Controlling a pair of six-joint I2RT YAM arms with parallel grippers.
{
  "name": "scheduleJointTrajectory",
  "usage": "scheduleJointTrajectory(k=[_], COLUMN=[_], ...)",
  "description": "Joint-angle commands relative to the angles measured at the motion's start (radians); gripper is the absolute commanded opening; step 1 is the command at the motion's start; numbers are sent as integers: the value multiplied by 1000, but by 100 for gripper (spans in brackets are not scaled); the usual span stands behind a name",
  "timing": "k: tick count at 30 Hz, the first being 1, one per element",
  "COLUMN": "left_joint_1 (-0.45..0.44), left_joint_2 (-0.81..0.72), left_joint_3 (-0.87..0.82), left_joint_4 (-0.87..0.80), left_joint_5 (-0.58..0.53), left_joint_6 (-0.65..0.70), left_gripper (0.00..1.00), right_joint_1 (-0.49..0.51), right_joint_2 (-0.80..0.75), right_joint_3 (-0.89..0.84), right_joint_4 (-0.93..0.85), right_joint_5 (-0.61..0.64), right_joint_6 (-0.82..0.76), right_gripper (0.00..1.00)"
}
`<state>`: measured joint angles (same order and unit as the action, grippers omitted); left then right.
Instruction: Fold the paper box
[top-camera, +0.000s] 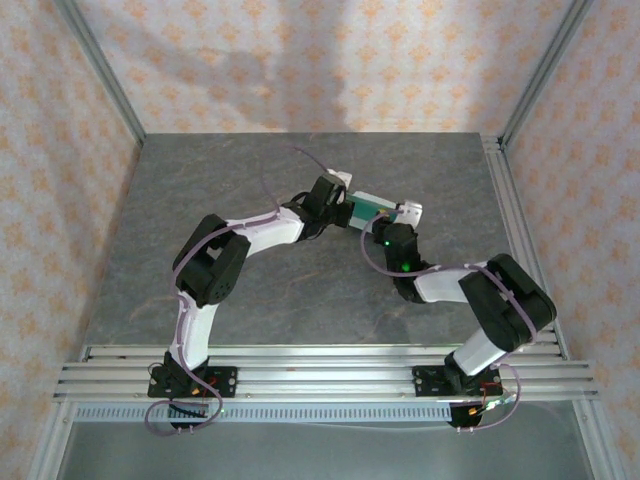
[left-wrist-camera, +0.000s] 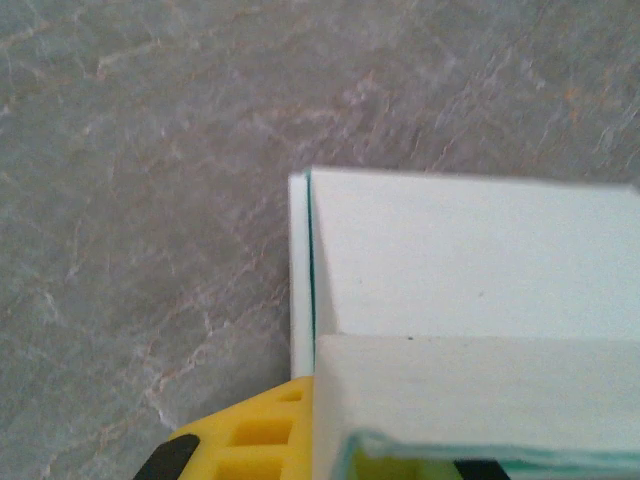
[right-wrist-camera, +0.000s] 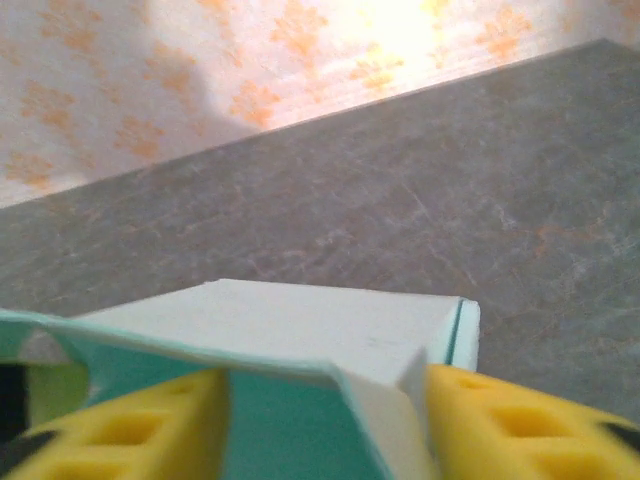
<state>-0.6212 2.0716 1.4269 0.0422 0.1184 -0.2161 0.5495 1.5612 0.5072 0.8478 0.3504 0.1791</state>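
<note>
The paper box (top-camera: 374, 208) is a small pale mint-green box lying on the grey table past the middle, between my two grippers. My left gripper (top-camera: 338, 207) is at its left end. In the left wrist view this gripper (left-wrist-camera: 340, 455) is shut on a wall of the paper box (left-wrist-camera: 470, 260), with one yellow finger (left-wrist-camera: 245, 440) outside the wall. My right gripper (top-camera: 393, 226) is at the box's near right side. In the right wrist view the right gripper (right-wrist-camera: 330, 430) is open, its yellow fingers (right-wrist-camera: 520, 420) standing apart on either side of a bent flap of the paper box (right-wrist-camera: 300, 320).
The grey stone-patterned table (top-camera: 200, 200) runs to patterned walls at the back and sides, with aluminium rails (top-camera: 510, 200) along the right and near edges. Both arms arch inward over the table's middle.
</note>
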Motion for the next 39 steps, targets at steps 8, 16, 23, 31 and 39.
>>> scheduleJointTrajectory(k=[8,16,23,31,39], left_joint_1=[-12,-12,-12,-13,47], left_joint_2=[-15,-35,-79,-238,-461], left_joint_3=[-34,-66,-131,-298,-464], left_joint_4=[-31,-2,63,142,131], left_joint_5=[-43,-20,-18,-5,56], left_joint_6=[13,18,-18,-33,-79], left_gripper=[0,10,33,60,66], right_joint_1=[9,-19,-171,-201,-257], right_joint_2=[-274,-543,-437,-201,-1], right_joint_3=[-109,36,214,370,381], right_joint_4=[-50,-615,-921,-1037,-962], right_joint_5=[-97,-56,-224,-295,-432], right_joint_6=[-21,121,303,329,320], right_gripper=[89,90,89,91,82])
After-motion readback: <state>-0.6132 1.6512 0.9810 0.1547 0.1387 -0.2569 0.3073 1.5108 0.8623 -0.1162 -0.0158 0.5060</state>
